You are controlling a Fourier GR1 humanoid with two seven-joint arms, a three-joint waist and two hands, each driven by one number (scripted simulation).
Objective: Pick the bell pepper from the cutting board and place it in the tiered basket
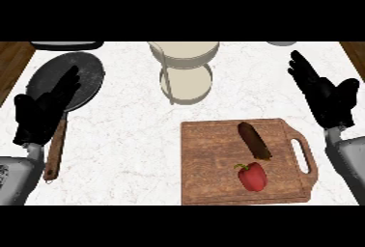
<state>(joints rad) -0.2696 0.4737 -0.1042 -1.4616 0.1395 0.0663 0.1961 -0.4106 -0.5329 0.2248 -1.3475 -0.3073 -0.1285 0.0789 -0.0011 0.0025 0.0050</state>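
Observation:
A red bell pepper (252, 176) with a green stem lies on the wooden cutting board (214, 164), toward its near right part. The cream tiered basket (185, 67) stands at the far middle of the counter, its upper tier above a round lower tier. My right hand (327, 96) is open at the right edge, fingers up, beyond the board's handle and well away from the pepper. Resting over the pan at the left edge is my left hand (44, 113), open with fingers up.
A dark brown elongated vegetable (254, 141) lies on the board just beyond the pepper. A dark frying pan (68, 79) with a wooden handle (55, 154) sits at the left. The counter is white marble, with wood showing at the far corners.

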